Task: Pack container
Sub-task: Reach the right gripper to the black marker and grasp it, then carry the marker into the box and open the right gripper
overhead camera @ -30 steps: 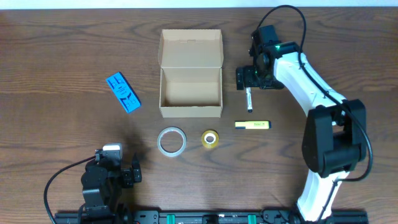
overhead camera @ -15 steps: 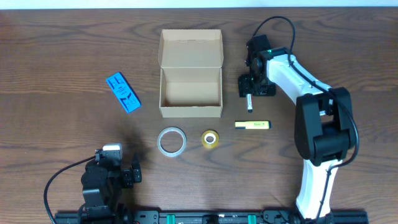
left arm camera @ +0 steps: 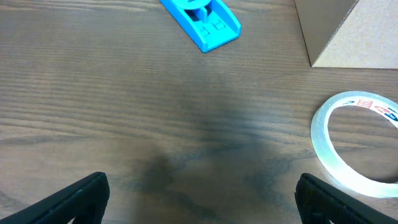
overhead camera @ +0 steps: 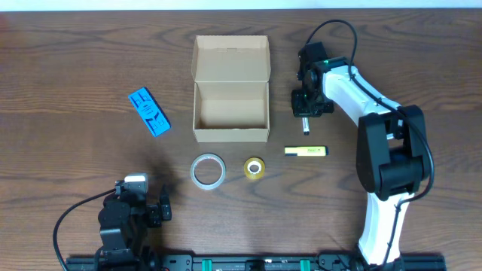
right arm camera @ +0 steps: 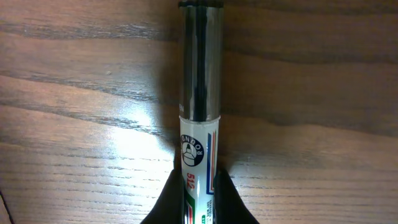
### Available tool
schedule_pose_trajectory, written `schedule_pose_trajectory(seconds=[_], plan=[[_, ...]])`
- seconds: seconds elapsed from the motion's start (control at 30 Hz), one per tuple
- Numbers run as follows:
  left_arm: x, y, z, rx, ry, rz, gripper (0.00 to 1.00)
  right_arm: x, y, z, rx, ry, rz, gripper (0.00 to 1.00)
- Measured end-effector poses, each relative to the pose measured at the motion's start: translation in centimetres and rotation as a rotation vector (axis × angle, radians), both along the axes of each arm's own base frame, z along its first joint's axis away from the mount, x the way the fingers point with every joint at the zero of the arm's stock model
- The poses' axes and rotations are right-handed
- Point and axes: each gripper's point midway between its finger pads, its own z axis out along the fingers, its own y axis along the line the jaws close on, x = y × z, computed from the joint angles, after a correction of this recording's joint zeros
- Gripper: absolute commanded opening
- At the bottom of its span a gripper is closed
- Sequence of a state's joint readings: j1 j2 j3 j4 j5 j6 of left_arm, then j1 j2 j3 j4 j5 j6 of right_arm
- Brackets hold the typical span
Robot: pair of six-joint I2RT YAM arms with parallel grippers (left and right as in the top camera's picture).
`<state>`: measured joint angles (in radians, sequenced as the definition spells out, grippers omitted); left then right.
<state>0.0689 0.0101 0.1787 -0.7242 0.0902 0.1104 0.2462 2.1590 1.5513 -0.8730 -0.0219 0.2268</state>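
Observation:
The container (overhead camera: 230, 135), a tan cardboard box, stands open at the table's middle with its flap lid folded back; nothing shows inside. Its corner appears in the left wrist view (left arm camera: 348, 31). Just right of it, a white marker with a dark cap (overhead camera: 305, 126) lies on the wood, and my right gripper (overhead camera: 305, 105) is shut on it. In the right wrist view both fingers press the marker's (right arm camera: 200, 93) white barrel, with the right gripper (right arm camera: 198, 180) low over the table. My left gripper (overhead camera: 162, 208) rests at the front left, open and holding nothing (left arm camera: 202, 199).
A blue flat object (overhead camera: 148, 112) lies left of the box. In front of the box lie a clear tape roll (overhead camera: 207, 170), a small yellow tape roll (overhead camera: 254, 168) and a yellow highlighter (overhead camera: 306, 151). The clear roll (left arm camera: 357, 143) sits right of my left fingers.
My right gripper, open a second ago, has closed on the marker after settling over it. The left arm has not moved.

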Motion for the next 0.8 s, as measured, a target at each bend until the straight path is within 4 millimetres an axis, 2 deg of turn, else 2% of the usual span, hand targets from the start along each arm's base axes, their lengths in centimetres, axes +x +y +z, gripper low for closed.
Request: schedule_pose_trajectory(seconds=[0.2, 0.3, 0.37, 0.43, 0.53, 0.63, 0.73, 0.8], plan=[[0.0, 0.0, 0.0, 0.000, 0.000, 0.000, 0.95, -0.7, -0.2, 0.3, -0.009, 0.033, 0.008, 0.01], [0.0, 0.0, 0.0, 0.000, 0.000, 0.000, 0.95, -0.9, -0.2, 1.5, -0.009, 0.032, 0.012, 0.01], [0.0, 0.0, 0.0, 0.000, 0.000, 0.000, 0.95, -0.8, 0.0, 3.4, -0.002, -0.003, 0.025, 0.01], [0.0, 0.0, 0.0, 0.000, 0.000, 0.000, 0.95, -0.3, 0.6, 6.5, 0.010, -0.078, 0.058, 0.01], [0.0, 0.0, 0.0, 0.000, 0.000, 0.000, 0.95, 0.3, 2.8, 11.8, 0.038, -0.215, 0.134, 0.01], [0.0, 0.0, 0.0, 0.000, 0.000, 0.000, 0.95, 0.1, 6.5, 16.8, 0.070, -0.346, 0.254, 0.01], [0.0, 0.0, 0.0, 0.000, 0.000, 0.000, 0.95, 0.0, 10.6, 19.2, 0.085, -0.447, 0.375, 0.01], [0.0, 0.0, 0.0, 0.000, 0.000, 0.000, 0.95, -0.3, 12.9, 19.7, 0.082, -0.490, 0.450, 0.01]])
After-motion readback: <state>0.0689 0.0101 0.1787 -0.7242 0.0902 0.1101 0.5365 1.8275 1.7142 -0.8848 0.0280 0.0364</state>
